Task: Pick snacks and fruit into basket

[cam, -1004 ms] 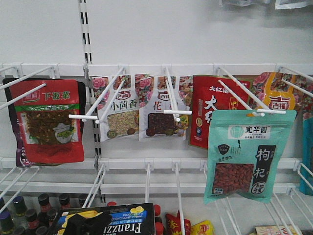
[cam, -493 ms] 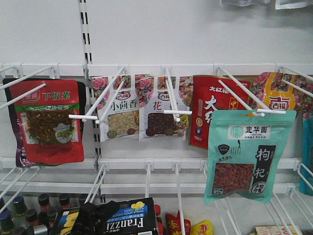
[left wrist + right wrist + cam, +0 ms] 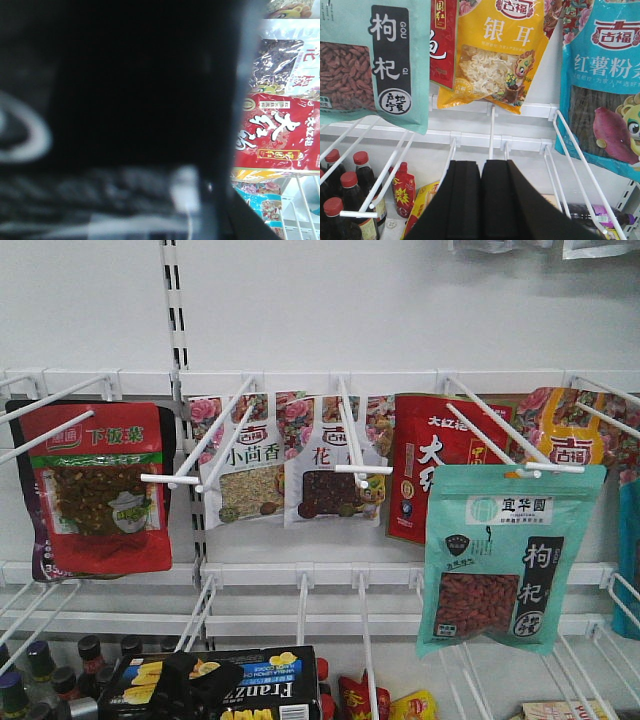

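A dark Franzzi box [image 3: 255,688] of the snacks, picturing yellow wafer rolls, sits at the bottom edge of the front view. My left gripper [image 3: 188,686] is shut on its left part. The left wrist view is mostly filled by the blurred dark box [image 3: 115,100]. A teal pouch [image 3: 510,560] with a window of red berries hangs on a wire hook at the right, and its lower part [image 3: 370,60] shows at the top left of the right wrist view. My right gripper [image 3: 481,200] is shut and holds nothing, below the hanging row. The fruit and the basket are out of view.
Other pouches hang on white wire hooks: red [image 3: 100,490], white [image 3: 250,470], yellow [image 3: 490,55], blue [image 3: 605,100]. Glass bottles [image 3: 340,200] with red caps stand at the lower left. Long wire prongs [image 3: 570,165] jut forward around my right gripper.
The Franzzi box has risen a little and tilted, and my left gripper on it has shifted slightly right. The hanging pouches have not moved.
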{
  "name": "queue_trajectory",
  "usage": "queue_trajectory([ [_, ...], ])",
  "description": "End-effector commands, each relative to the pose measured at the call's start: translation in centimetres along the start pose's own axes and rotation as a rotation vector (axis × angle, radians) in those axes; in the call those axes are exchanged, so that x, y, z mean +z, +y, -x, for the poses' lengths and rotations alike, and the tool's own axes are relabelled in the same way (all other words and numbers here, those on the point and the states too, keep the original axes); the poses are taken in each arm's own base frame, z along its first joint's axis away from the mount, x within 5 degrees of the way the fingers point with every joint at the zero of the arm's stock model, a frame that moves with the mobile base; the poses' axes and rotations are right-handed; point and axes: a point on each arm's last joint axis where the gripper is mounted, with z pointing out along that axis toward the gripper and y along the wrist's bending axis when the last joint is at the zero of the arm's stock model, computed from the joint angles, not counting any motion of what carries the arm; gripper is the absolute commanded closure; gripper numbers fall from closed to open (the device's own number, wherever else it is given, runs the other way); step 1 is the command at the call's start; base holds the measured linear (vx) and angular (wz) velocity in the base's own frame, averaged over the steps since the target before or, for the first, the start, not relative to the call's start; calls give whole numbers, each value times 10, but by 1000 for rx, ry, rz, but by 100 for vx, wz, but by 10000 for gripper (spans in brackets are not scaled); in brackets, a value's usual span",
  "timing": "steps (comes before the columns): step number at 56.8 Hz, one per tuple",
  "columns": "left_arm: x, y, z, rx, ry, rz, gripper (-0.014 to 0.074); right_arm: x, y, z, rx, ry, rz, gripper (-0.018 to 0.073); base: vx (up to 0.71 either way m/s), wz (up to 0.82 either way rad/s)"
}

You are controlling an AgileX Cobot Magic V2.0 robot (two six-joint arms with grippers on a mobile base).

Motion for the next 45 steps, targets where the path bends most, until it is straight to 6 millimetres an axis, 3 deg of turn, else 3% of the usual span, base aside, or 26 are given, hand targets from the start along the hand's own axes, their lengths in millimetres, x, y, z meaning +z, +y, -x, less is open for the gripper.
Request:
queue_trajectory([
  [1,-6,-30,-1,9,7,-153,558,-1,-2,16,-12,-99,-11,567,0,0],
  [3,-8,-32,-1,21,8,-159,606,-1,-2,16,-12,-99,-11,567,0,0],
  [20,-36,-62,2,185,12,-176,603,-1,-2,16,-12,-99,-11,567,0,0],
  [29,-58,-77,7,328,15,-153,603,-1,-2,16,-12,-99,-11,567,0,0],
  [45,-108,-95,33,631,-33,-79,600,-1,-2,16,-12,-99,-11,567,0,0],
])
